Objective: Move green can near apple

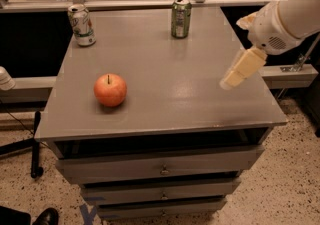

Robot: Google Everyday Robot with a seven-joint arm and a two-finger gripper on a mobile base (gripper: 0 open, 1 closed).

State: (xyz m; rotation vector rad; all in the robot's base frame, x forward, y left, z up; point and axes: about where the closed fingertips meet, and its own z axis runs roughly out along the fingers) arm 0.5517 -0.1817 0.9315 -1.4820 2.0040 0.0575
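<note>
Gripper (pixel 231 78) hovered over the right side of the table (pixel 170 104), fully open; green can (pixel 181 17) stood at rear, well apart from apple (pixel 110 90).

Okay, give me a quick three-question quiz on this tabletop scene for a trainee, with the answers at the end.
1. Multiple choice: where is the green can? A, lying beside the apple; B, upright near the far edge of the table; C, held in the gripper.
2. True or false: the gripper is touching the apple.
3. Fill in: the table carries ___ cans.

Key
1. B.
2. False: the gripper hangs over the table's right side, apart from the apple and both cans.
3. Two: the green can and a white can at the far left corner.
</note>
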